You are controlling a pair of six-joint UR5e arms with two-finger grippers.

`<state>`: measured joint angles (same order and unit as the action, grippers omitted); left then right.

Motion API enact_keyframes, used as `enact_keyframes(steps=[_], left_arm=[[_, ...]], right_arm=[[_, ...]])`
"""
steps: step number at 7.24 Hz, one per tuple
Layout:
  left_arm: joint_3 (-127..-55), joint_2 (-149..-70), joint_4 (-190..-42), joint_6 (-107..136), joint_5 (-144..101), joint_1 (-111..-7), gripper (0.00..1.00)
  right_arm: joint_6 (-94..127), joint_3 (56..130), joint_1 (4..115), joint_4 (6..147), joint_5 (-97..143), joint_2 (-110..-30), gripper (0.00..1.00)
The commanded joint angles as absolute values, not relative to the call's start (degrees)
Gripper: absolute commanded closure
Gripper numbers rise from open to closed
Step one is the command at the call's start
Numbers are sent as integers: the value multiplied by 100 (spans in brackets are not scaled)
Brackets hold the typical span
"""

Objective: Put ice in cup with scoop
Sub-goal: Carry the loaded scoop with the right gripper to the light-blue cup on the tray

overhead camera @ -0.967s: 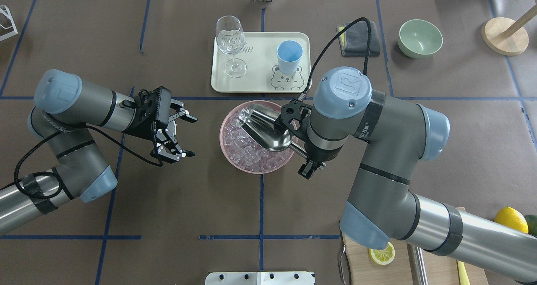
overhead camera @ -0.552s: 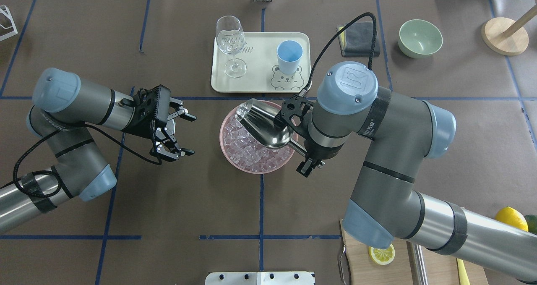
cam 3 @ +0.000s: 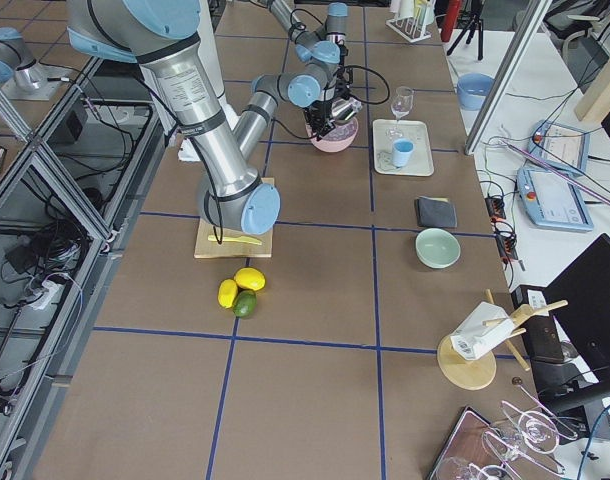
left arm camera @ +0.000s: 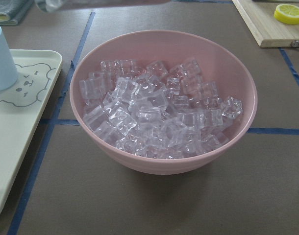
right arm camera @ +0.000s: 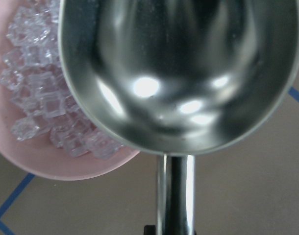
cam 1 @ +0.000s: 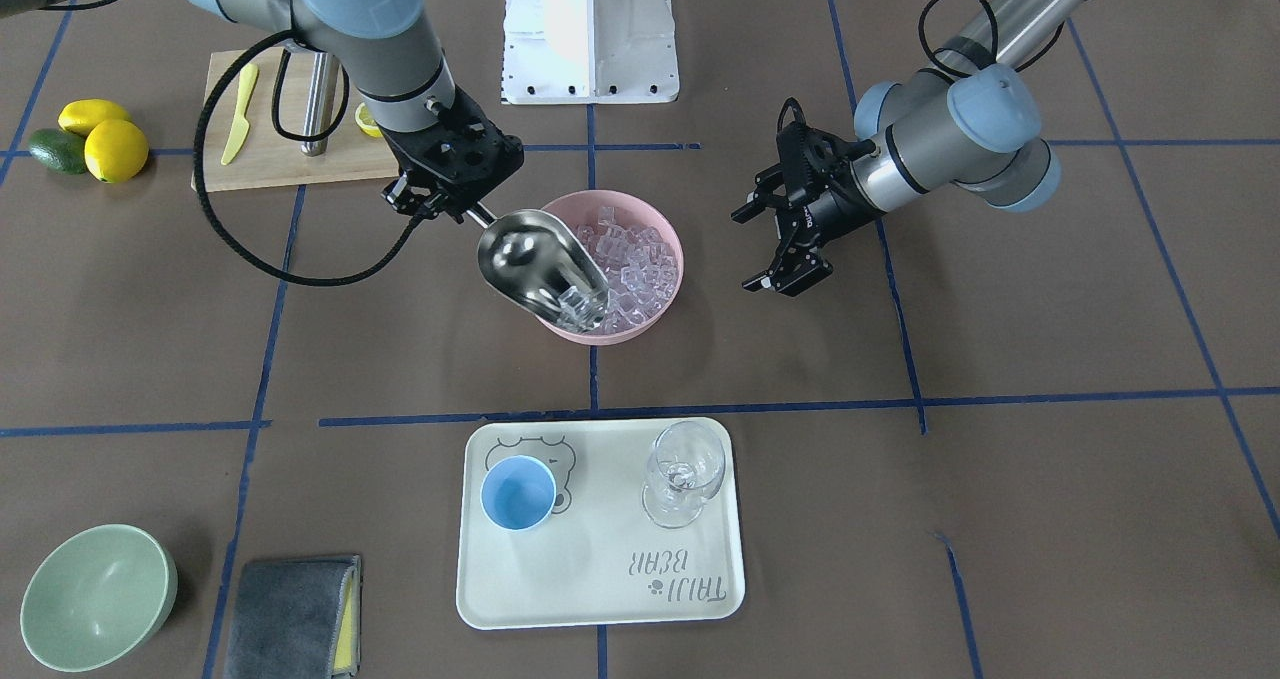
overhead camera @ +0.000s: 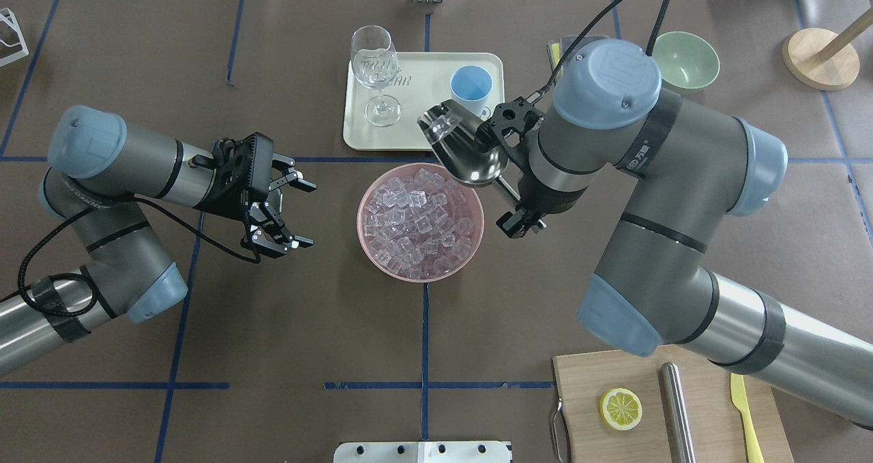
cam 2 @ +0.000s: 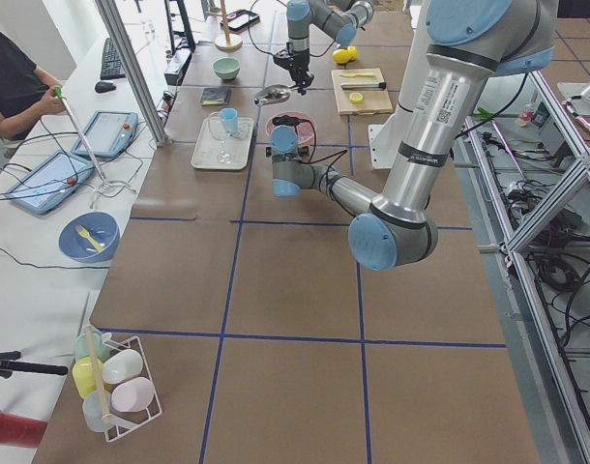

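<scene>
Scoop (overhead camera: 470, 161): shiny steel, raised over the pink bowl's (overhead camera: 361, 224) rim at 1 o'clock in the overhead view, mouth toward 10 o'clock, a few clear cubes at its lip. Ice (overhead camera: 417, 221): glassy cubes heaped in that bowl. Cup (overhead camera: 470, 88): light blue, upright on the tray (overhead camera: 423, 74), at 1 o'clock from the scoop's mouth.

The bowl (overhead camera: 361, 234) with the ice (overhead camera: 416, 224) heaped in it sits mid-table. The tray (overhead camera: 423, 74) lies just beyond it, carrying the wine glass (overhead camera: 374, 74) on its left and the cup (overhead camera: 470, 91) on its right. The scoop (overhead camera: 467, 159) hangs above the bowl's far-right rim, its mouth toward the tray, with a little ice in it.
</scene>
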<state>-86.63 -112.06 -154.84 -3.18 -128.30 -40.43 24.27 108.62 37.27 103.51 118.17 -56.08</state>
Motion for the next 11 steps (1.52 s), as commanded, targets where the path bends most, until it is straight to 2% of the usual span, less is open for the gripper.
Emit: enact_keyframes(steps=[1,4,5,8,9,11], left_arm=[[-8657,-11197,-15513,-325,-12832,-4069,0],[-8657,-11188,-15521,-343,-12876,-4078,0],[-8649,-11188,-15521,-343,-12876,-4078,0],[-8648,-11092,-15539,-352,-12867,-4061,0],[-8640,-11092,-15539,-352,-12867,-4061,0],[-8640,-11092,-15539,-352,-12858,-4052,0]], right_arm=[[2628,10575,4217,10756,12206,-5459,100],[2567,9513,4543,11293,12375,-4625,100],[2462,9458,4561,11416,12401,-4623,100],[1014,8993,4579,13030,12393,-3870,100],[950,8591,4579,13278,12340,-3606,100],[450,8411,4579,13892,12157,-3367,100]])
